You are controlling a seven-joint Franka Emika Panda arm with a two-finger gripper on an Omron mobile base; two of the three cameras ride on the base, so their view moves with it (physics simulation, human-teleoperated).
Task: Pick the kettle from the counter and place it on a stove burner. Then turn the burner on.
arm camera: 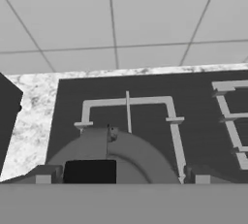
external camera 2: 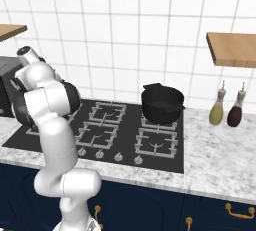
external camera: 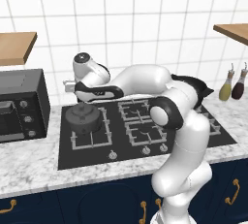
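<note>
The kettle [external camera: 83, 118] is sitting on the stove burner [external camera: 90, 131], the big square-grated one at the left end of the black cooktop [external camera: 193, 138], and it is looking upright and settled, lid knob pointing up. In the hand view the kettle's rounded top [arm camera: 131, 155] is filling the bottom of the picture, with the grate [arm camera: 128, 103] running out beyond it toward the tiled wall. The gripper [external camera: 87, 103] is hanging right above the kettle, just over the knob; whether its fingers are wrapped around the handle or standing apart, I cannot tell, since the hand itself is hiding them and the tips in the hand view are barely showing.

So the carry looks done: the kettle is off the marbled surface [external camera: 29, 162] and on the burner. What seems left is letting go, if that is not done already, and then the second half, turning the burner on. The row of knobs [external camera: 113, 155] along the cooktop's front edge is waiting, and the one nearest the kettle's burner looks like the likely target.

Further out, a black pot [external camera 2: 162, 103] is occupying a rear burner on the right, two bottles [external camera 2: 226, 107] are standing on the surface past it, and a dark oven box [external camera: 22, 105] is sitting to the left of the cooktop.
</note>
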